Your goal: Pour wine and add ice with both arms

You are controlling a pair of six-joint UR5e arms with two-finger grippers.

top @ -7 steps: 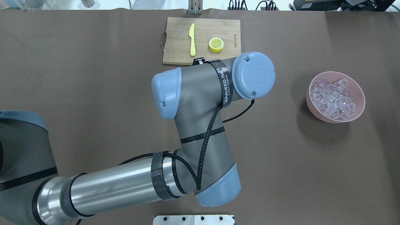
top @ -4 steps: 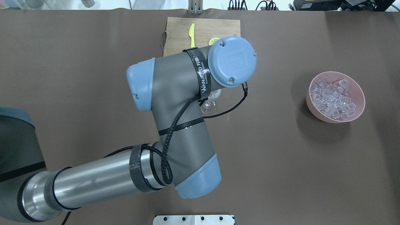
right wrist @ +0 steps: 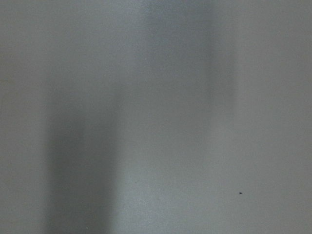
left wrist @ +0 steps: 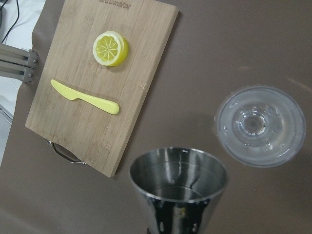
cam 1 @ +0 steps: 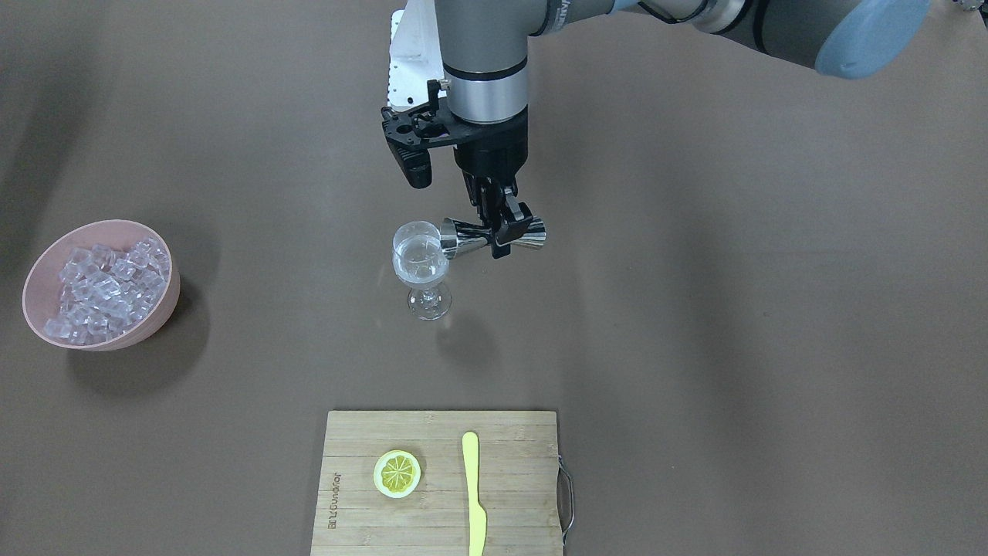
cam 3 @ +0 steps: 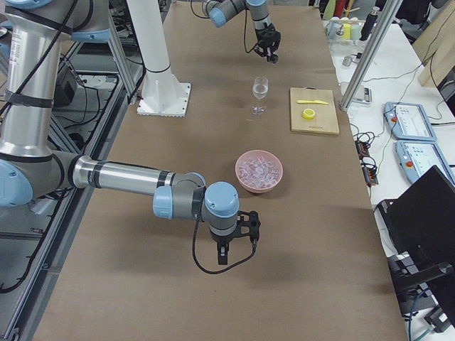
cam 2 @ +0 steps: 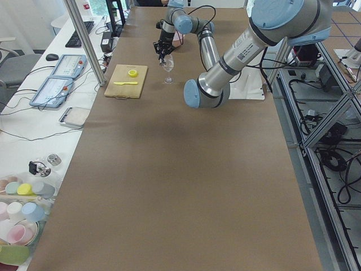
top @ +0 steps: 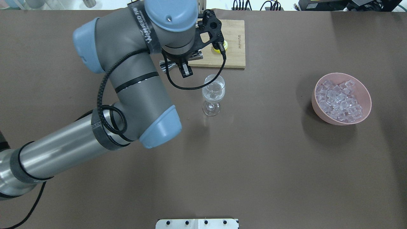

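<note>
I am gripping the steel jigger [cam 1: 461,236] in my left hand [cam 1: 498,224], lying on its side, close beside the wine glass [cam 1: 421,266]. The ice [cam 1: 100,289] is sitting heaped in a pink bowl [cam 1: 171,297], well apart from that hand, past the glass. My right hand [cam 3: 220,257] is hanging near the bowl; open or closed, I cannot tell.

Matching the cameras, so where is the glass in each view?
Front-facing: glass centre, board below.
Overhead: glass centre, board above.
Exterior left: glass top, right of board.
Exterior right: glass top, left of board.
Left wrist: glass right, board left.
Right wrist: not in it.
Shared landmark: board.
</note>
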